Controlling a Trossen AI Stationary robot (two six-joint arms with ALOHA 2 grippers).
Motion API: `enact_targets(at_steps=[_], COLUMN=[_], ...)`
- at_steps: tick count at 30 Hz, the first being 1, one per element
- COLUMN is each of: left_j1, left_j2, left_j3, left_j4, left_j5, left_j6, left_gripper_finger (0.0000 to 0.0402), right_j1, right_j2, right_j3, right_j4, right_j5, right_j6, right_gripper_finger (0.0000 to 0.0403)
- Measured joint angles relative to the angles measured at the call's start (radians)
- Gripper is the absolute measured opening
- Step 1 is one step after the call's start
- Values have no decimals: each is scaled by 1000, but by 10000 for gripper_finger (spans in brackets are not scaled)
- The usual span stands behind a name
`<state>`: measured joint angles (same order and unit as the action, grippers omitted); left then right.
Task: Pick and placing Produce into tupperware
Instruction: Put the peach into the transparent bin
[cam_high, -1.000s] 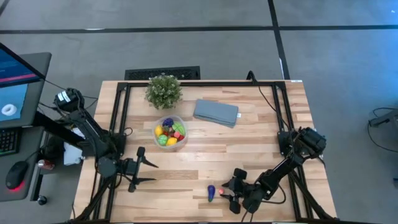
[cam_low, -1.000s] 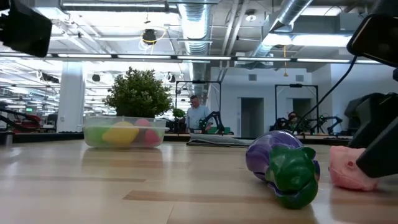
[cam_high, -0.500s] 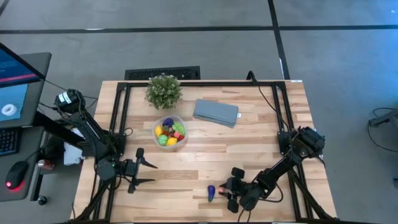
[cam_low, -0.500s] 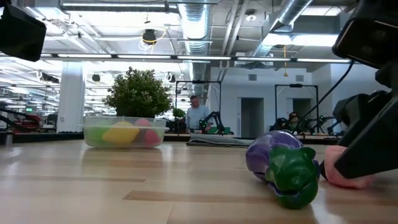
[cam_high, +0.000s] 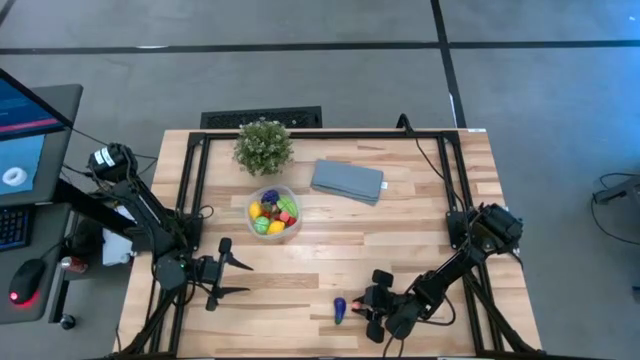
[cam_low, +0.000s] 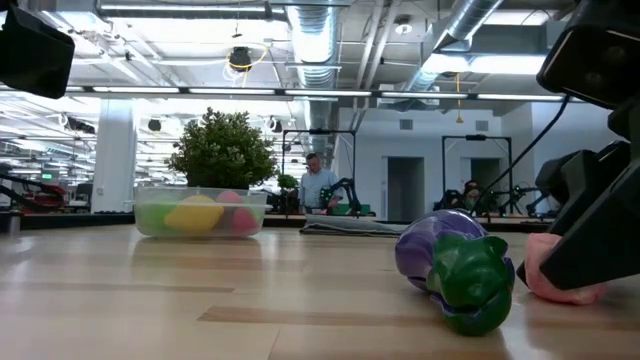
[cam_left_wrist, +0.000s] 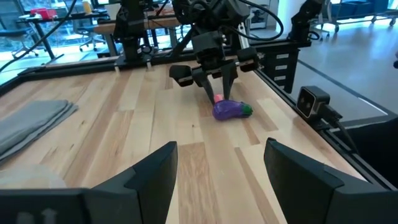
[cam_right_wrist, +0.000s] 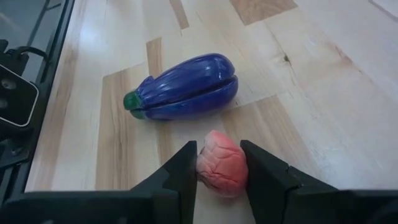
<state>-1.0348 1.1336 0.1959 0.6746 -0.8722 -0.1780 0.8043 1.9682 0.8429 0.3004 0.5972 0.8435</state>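
Wooden table: right hand clamps pink produce; left hand gapes apart.

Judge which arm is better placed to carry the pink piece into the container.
The right one, most likely. The right gripper already has its fingers around the pink piece near the front edge, beside the eggplant. The left gripper waits open and empty, off to the left of the tupperware.

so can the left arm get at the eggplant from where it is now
Probably yes: bare table lies between the open left gripper and the eggplant. But the right gripper is closed around the pink piece right beside it, so they could collide.
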Motion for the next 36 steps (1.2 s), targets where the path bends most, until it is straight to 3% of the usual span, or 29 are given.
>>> enact_targets(at_steps=[36], left_j1=[0], left_j2=[0], left_j3=[0], left_j4=[20], left_j5=[31], left_j6=[17], left_gripper_finger=[226], right_j1=[-11], right_j2=[-13], right_j3=[0], right_j4=[29], right_j5=[2], right_j6=[-93], right_gripper_finger=[133])
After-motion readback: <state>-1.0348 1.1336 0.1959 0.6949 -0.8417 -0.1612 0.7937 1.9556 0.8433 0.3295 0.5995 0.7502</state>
